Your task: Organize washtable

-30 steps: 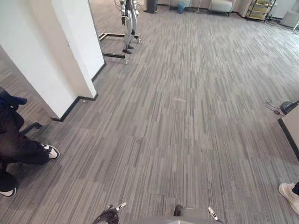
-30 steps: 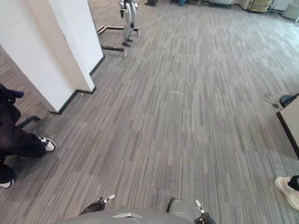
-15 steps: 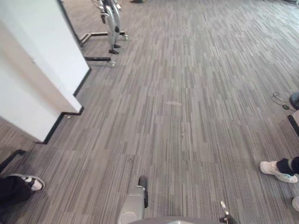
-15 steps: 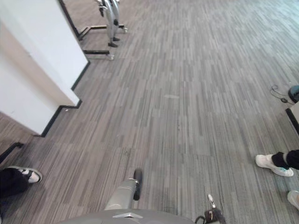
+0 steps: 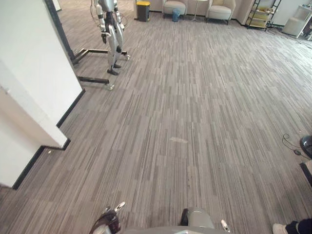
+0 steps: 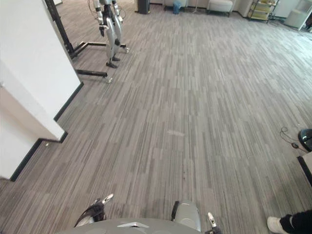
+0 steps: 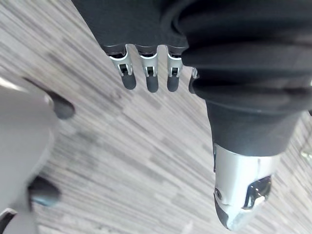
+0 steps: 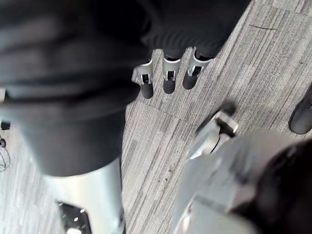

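My left hand (image 7: 146, 78) hangs over the grey striped carpet (image 5: 195, 122), its fingers straight and relaxed with nothing in them. The left hand's dark cover also peeks in at the bottom of the left eye view (image 5: 108, 223). My right hand (image 8: 168, 80) hangs the same way above the carpet, fingers loose and holding nothing. Its tip shows low in the right eye view (image 6: 210, 220).
A white wall corner with black skirting (image 5: 34, 97) juts in on the left. Another humanoid robot on a black stand (image 5: 109, 34) is at the back left. Chairs (image 5: 220, 9), a bin (image 5: 143, 9) and a shelf (image 5: 265, 12) line the far wall. A person's shoe (image 5: 280, 228) is lower right.
The whole picture has shifted, so the camera has moved. The seated person at the left and most of the shoes at the right have left the frame. More of the far room shows.
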